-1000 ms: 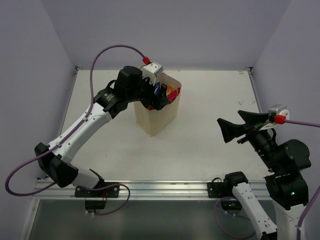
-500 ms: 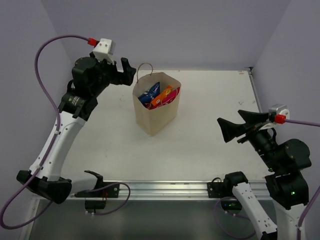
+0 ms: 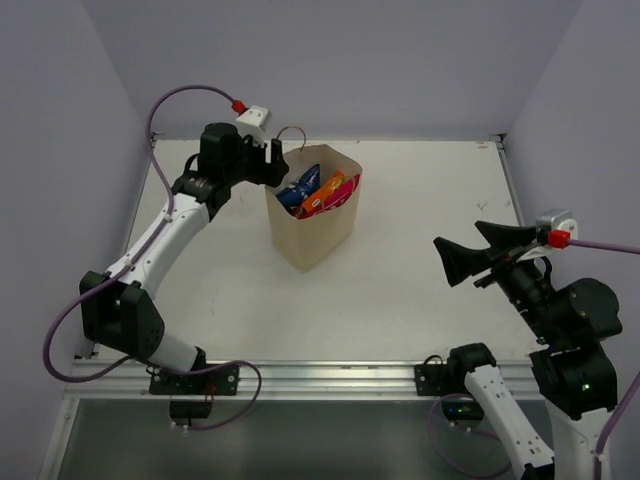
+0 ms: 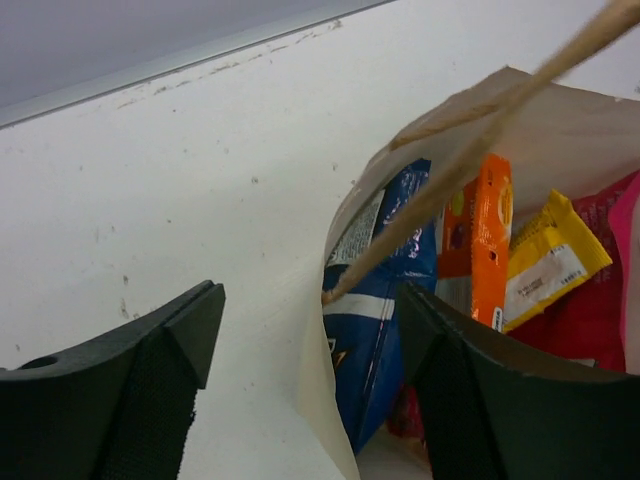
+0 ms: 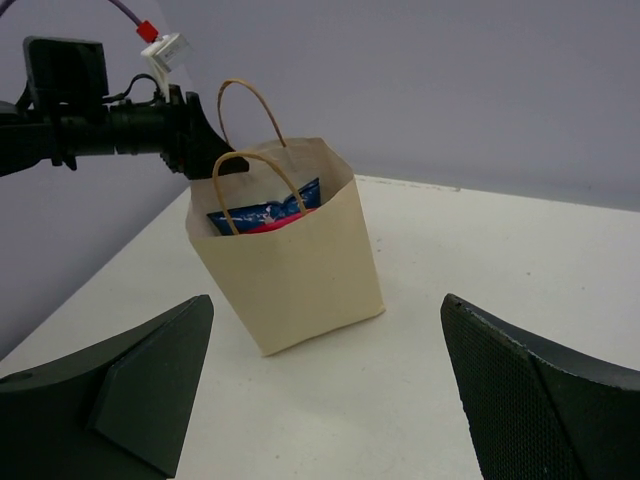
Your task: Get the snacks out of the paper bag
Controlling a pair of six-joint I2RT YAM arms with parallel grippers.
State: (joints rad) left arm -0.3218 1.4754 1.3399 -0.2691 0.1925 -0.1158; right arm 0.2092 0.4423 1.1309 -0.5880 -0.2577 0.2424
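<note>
Evidently the 1st extraction is only being set up: no snack is seen outside the bag, so the task is judged barely begun. The paper bag (image 3: pixel 312 235) is stood upright on the surface (image 3: pixel 430 180), upper centre of the top view, mouth open. Poking up inside are the blue-and-white bag (image 4: pixel 375 330), orange packet (image 4: pixel 482 235), yellow bar wrapper (image 4: pixel 552 262) and red-pink bag (image 4: pixel 600 320); a 5th pkt can't be made out.

The left gripper (image 3: pixel 274 160) is held at the bag's upper-left rim, jaws apart, nothing clamped. In the wrist view the bag wall is seen btwn the fingers, one outside and one on the snack side, w/ a handle (image 4: pixel 480 130) crossing diagonally. Contact w/ the paper can't be told. The right gripper (image 3: pixel 460 245) is held at the right of the frame, well apart from the bag, jaws spread wide, empty.

Next move, as judged: either the rim is pinched to steady the bag, or both fingers are brought inside the mouth, clear of the handle, and shut on the nearest pkt top, prob. the blue-and-white bag. A straight lift would be needed, since the light bag could be dragged or tipped.
</note>
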